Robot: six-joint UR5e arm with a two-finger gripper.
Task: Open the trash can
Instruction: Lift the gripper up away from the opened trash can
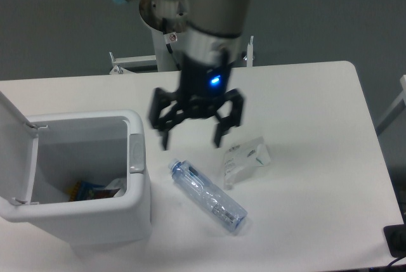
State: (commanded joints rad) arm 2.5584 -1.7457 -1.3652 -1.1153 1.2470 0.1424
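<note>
A white table [304, 94] fills most of the view, seen from above and in front. At its left edge stands the trash can [82, 212], a large boxy white plastic bin with rounded corners. Its flat lid [11, 148] is swung up and stands nearly upright on the far left side, so the can is open. Inside, near the bottom, some coloured rubbish shows, too small to identify. A small grey push-button [136, 153] sits on the right rim.

The robot arm reaches down from the top of the view. Its black gripper [193, 137] hangs above the table just right of the can, touching nothing, with its two fingers spread wide apart and nothing between them. A blue light glows on the wrist above it. The gripper looks slightly blurred.

On the table near the can lies a clear plastic bottle [208, 197] on its side, angled toward the lower right. Just beyond it lies a small clear plastic packet [244, 158].

By the look of it, the task is done, since the lid is already up. The can appears to be stiff, smooth plastic, fairly light for its size, and likely to slide if shoved sideways. It seems better worked than grasped: a downward press on the grey button at the rim is the natural place to act.
</note>
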